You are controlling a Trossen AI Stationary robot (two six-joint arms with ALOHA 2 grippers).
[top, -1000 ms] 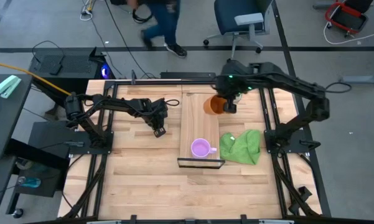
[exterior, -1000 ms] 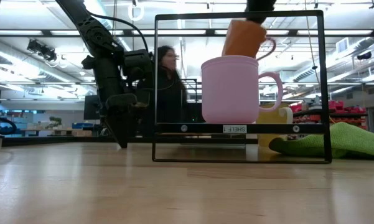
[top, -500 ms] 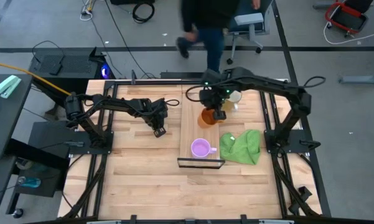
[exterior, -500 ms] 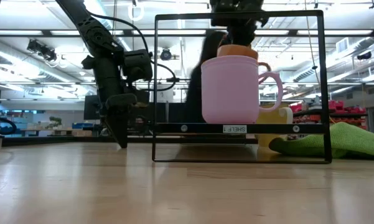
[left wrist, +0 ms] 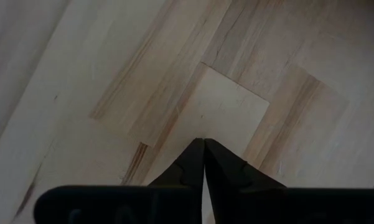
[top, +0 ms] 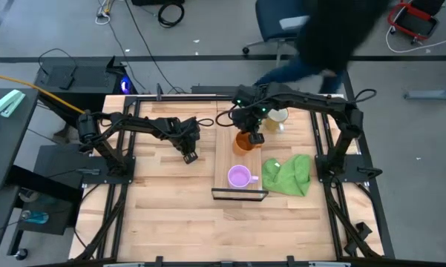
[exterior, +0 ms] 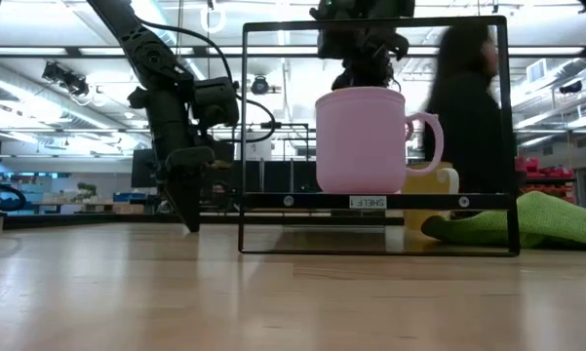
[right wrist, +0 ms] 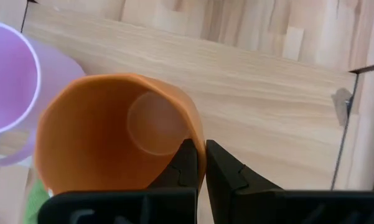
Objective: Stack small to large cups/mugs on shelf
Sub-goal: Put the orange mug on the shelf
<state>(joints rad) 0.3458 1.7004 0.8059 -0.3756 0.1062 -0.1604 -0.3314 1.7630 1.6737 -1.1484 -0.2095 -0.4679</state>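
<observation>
The orange mug (top: 244, 141) is over the far half of the light-wood shelf plank (top: 228, 132), with my right gripper (top: 255, 138) shut on it. The wrist view looks down into the mug (right wrist: 112, 134). In the low view the mug is hidden behind the purple mug (exterior: 361, 141). The purple mug (top: 240, 176) stands upright on the plank's near end by the black frame (top: 240, 195). The cream mug (top: 279, 116) stands on the table to the right of the plank. My left gripper (top: 190, 156) is shut and empty over the table, to the left of the plank. My right gripper pinches the orange mug's wall at the rim (right wrist: 198, 144), with one finger (right wrist: 182, 163) inside the mug and one (right wrist: 221, 169) outside. The fingers come from above, pointing down. The mug is upright with its mouth up; I cannot tell whether its bottom rests on the plank.
A crumpled green cloth (top: 288, 174) lies on the table to the right of the plank's near end. A person passes beyond the table's far edge (top: 334, 37). Bare tabletop (top: 163, 215) lies to the left of and nearer than the plank.
My right gripper has carried the orange mug from above the plank's far right edge toward the left and the near edge, over the plank, and down. The mug was tilted and high; now it is upright and low behind the purple mug. A person has walked past behind the table.
</observation>
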